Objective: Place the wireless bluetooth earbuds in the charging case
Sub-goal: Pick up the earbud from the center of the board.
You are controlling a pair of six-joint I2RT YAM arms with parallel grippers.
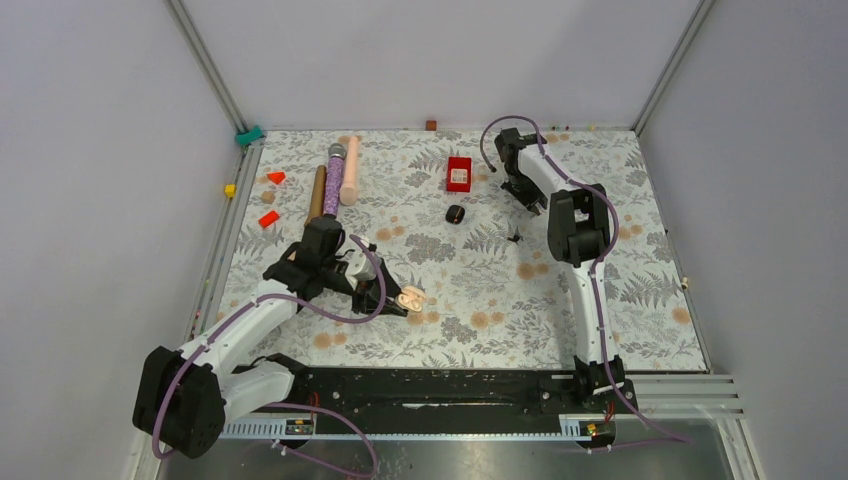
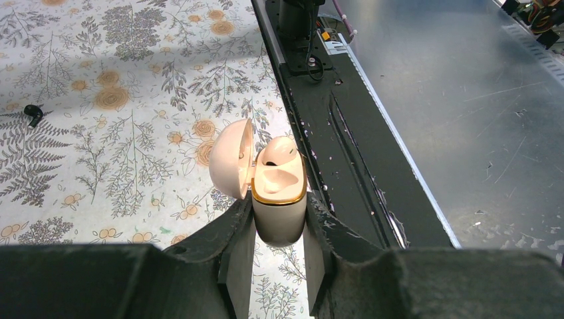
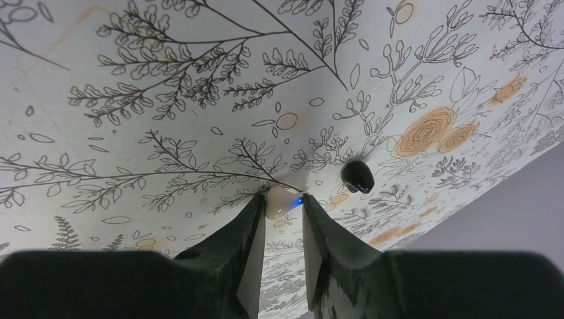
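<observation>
- We judge the step in hand to be the pick-up of a whitish earbud [image 3: 282, 201]. Our right gripper [image 3: 284, 207] is pinched closed on it, low against the worktop [image 3: 166, 80].
- Our left gripper [image 2: 279, 216] clamps the charging case [image 2: 279, 193], whose lid [image 2: 231, 159] is swung open toward 10 o'clock.
- The next move calls for a lift, then a carry toward 8 o'clock in the top view to reach the case, and a careful seating.
- A black earbud [image 3: 357, 176] lies just beside the right gripper at 2 o'clock, not touching it.
</observation>
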